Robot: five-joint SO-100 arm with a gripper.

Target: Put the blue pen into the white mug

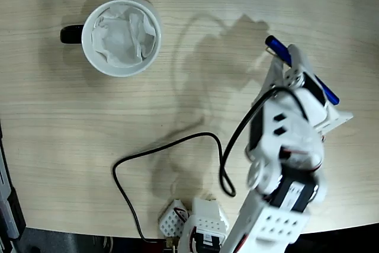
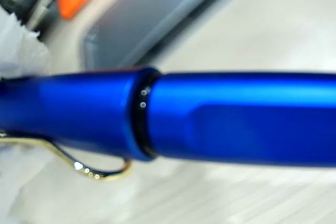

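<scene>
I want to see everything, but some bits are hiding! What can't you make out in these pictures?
- Fixed view: the blue pen's middle, hidden by the arm.
- Fixed view: the white mug's bottom, under the tissue.
- Wrist view: both pen ends cut off; the background is blurred.

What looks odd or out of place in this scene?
The mug is stuffed with crumpled tissue, so little room is left for the pen. A black cable sprawls in loops across the table. The pen sits crosswise at the tool, far from the mug.
</scene>
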